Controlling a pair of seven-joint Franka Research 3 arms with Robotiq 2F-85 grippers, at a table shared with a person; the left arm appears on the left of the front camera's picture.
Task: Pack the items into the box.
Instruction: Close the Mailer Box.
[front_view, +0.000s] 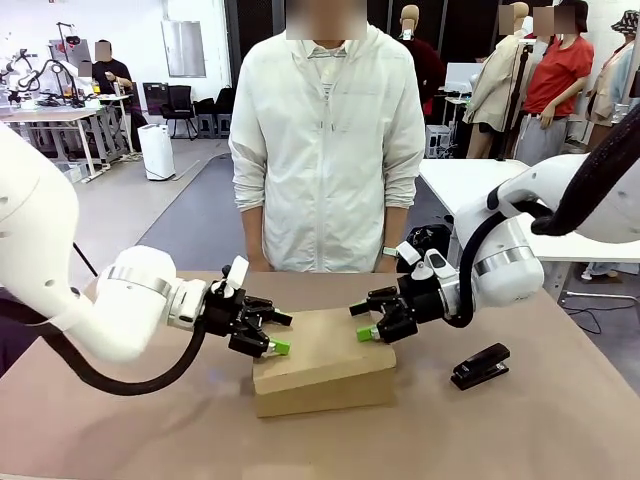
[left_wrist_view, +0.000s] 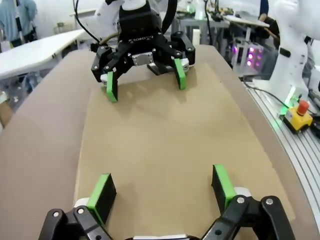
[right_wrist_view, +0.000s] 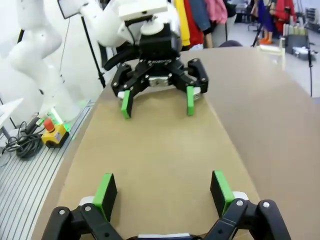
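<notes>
Box (front_view: 325, 365) sits nearly closed on the brown table (front_view: 560, 430), its flap lid still tilted up a little at the right end, right between the two grippers and just under their fingertips. Its long axis runs across the table from one arm to the other, so each set of jaws faces one short end of the lid. No pouch or yellow tool can be seen on the table, so they are presumably already inside, though the nearly closed lid hides that.

Across the table a person (front_view: 325, 140) in a pale jacket stands with both arms hanging, taking no part.

Reaching in from its own side, the left gripper (front_view: 270, 335) has its jaws spread wide and holds nothing; in its wrist view the lid fills the gap between its green pads (left_wrist_view: 102, 192) and stretches straight ahead to the other arm. Opposite it, the right gripper (front_view: 375, 320) has its jaws spread just as wide and equally empty, its pads (right_wrist_view: 220, 190) straddling the lid's near end. Both hover about equally close to the lid, neither clearly touching it.

Beside the right gripper, apart from the box, lies a black stapler (front_view: 480, 366).

Judging by the nearly lowered flap, the packing looks nearly done; any remaining move would likely be a press down on the lid.
</notes>
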